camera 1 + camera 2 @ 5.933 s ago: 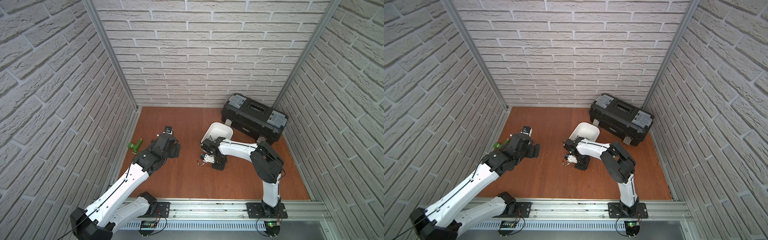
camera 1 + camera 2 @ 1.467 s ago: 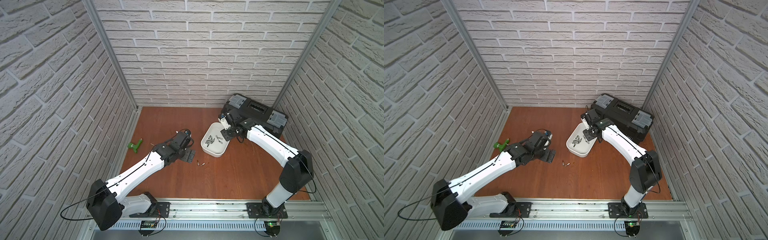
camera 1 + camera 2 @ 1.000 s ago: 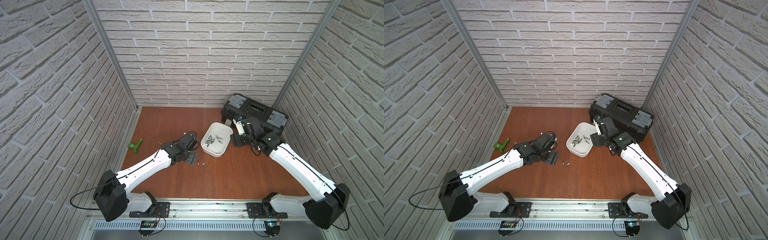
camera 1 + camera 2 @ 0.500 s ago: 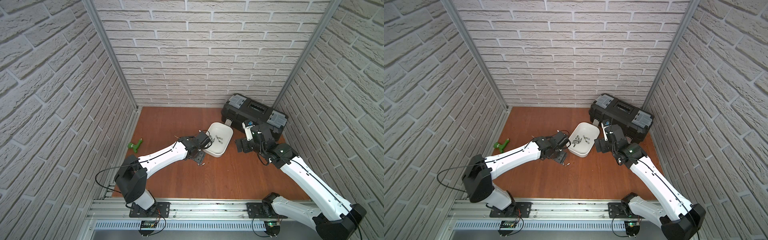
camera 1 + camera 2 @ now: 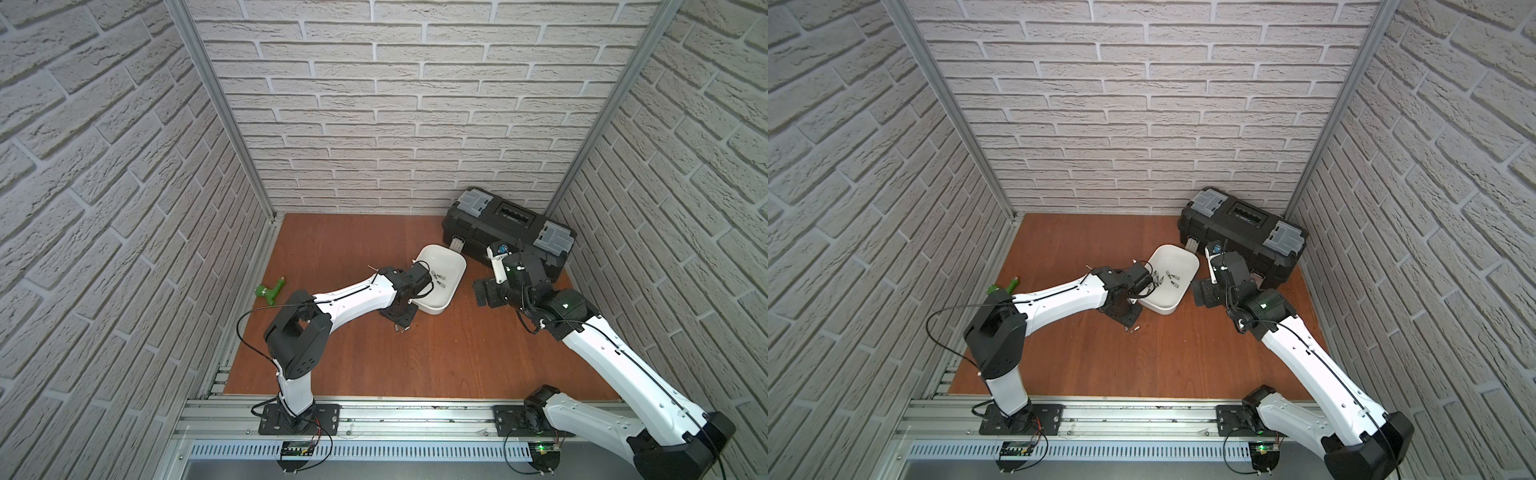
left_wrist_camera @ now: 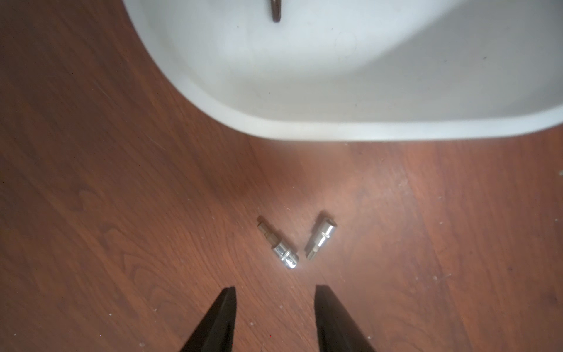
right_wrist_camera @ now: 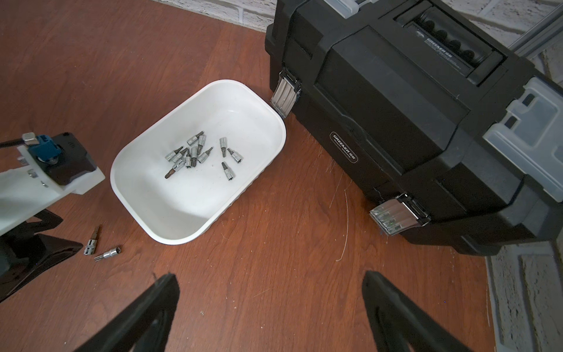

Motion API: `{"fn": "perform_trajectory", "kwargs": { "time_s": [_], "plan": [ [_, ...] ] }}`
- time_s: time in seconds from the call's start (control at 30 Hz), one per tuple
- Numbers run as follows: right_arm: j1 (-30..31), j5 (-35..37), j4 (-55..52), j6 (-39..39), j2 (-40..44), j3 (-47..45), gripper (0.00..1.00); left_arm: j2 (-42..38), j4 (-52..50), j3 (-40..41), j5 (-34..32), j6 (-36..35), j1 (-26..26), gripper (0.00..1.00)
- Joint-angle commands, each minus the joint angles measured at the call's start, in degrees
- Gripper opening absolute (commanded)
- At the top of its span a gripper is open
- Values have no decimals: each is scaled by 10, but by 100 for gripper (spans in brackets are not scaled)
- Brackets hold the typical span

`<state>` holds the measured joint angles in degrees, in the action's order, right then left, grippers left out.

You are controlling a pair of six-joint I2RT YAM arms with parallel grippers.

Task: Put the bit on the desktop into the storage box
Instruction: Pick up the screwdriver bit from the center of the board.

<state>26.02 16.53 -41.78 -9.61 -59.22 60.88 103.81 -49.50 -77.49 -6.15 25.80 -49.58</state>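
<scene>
- My left gripper [image 6: 274, 289] hangs low over the desktop [image 6: 122, 213] with its jaws partly apart and nothing between them.
- The two bits [image 6: 300, 240] I'm after lie flat on the wood just ahead of the fingertips. They form a V whose near ends almost touch, and they sit a little short of the rim of the white box [image 6: 304, 128].
- They are too close together for a clean pinch, so I'd take one at a time. I'd turn the wrist until the fingers cross that bit's length, then come straight down over its thicker socket end.
- I'd want the fingertips touching the wood before squeezing, because these small round pieces will likely roll or skid.
- The carry is short: lift clear of the rim and release over the heap of bits [image 7: 195, 152] in the box.
- My right gripper [image 7: 269, 275] is spread wide and empty, near the black toolbox [image 7: 396, 106] and well out of the way.
</scene>
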Motion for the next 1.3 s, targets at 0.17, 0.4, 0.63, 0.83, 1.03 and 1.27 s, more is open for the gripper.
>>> {"fn": "perform_trajectory", "kwargs": {
  "time_s": [0.17,0.4,0.63,0.83,1.03,1.27],
  "plan": [
    [-2,22,16,9,5,-14,98,28,-5,-7,17,7,3,45],
    [-2,23,18,11,0,-17,98,41,13,12,34,10,8,43],
    [-2,19,19,8,-5,-21,98,45,31,33,37,13,14,41],
    [-2,17,19,4,-5,-23,98,45,42,48,34,15,20,37],
    [-2,16,17,2,-5,-20,98,54,53,53,33,14,21,35],
    [-2,20,15,2,-3,-20,98,53,69,78,41,20,23,32]
  ]
}}
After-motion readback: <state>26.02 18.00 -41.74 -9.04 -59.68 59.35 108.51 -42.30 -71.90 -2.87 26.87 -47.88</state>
